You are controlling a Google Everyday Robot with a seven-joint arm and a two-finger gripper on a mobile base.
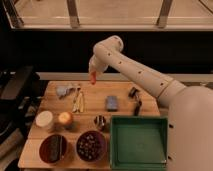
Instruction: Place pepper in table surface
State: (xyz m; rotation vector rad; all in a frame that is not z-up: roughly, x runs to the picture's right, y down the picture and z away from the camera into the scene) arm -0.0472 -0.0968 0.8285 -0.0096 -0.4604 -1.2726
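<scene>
Above table surface (95,95), pincer (93,73) gripping pepper (93,77)

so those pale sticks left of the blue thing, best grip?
Take the pale sticks across their middle, from straight above. They lie flat on the table surface, long axis running away from the camera, so the fingers should close across the narrow side. The gripper hangs above the far edge with the pepper at its tip, so it is busy.
</scene>
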